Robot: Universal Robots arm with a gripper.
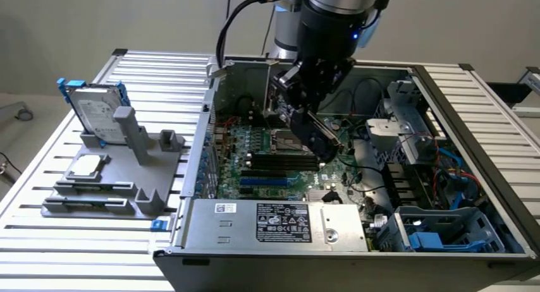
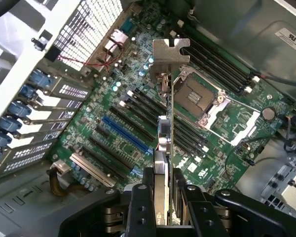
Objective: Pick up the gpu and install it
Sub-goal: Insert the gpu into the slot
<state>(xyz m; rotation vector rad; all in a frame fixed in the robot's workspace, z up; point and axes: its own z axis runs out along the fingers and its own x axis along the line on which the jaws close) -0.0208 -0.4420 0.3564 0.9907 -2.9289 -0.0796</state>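
One gripper (image 1: 302,105) (image 2: 161,187): you have it down inside the open computer case (image 1: 196,159), hanging from the dark arm (image 1: 333,20) over the motherboard (image 1: 270,178) (image 2: 212,158).
Fingers (image 2: 139,202): you see two black fingers pinching the gpu (image 2: 165,133) between them, one against each face.
The gpu, wrist view: it sits edge-on in your grip, with its silver bracket (image 2: 170,52) at the end farthest from the fingers.
The gpu, exterior view: it (image 1: 317,137) slants down from the gripper over the middle of the board, well clear of the case walls.
Contact with the board: you cannot tell from either view whether the card's lower edge touches it.
Slots: a blue slot (image 2: 126,134) and several black ones run across the board beside the card, and the square processor socket (image 2: 200,96) lies on the card's other side.
Power supply (image 1: 282,222): a grey box with a label, set along the case's front edge.
Table (image 1: 85,254): slatted metal, and it carries the case and a grey fixture (image 1: 118,178) toward the exterior view's left edge.
Hard drive (image 1: 97,112): silver with blue rails, standing upright at the far end of that fixture.
Silver chip (image 1: 88,167): small and square, lying flat on the fixture, nearer the table's front edge than the drive.
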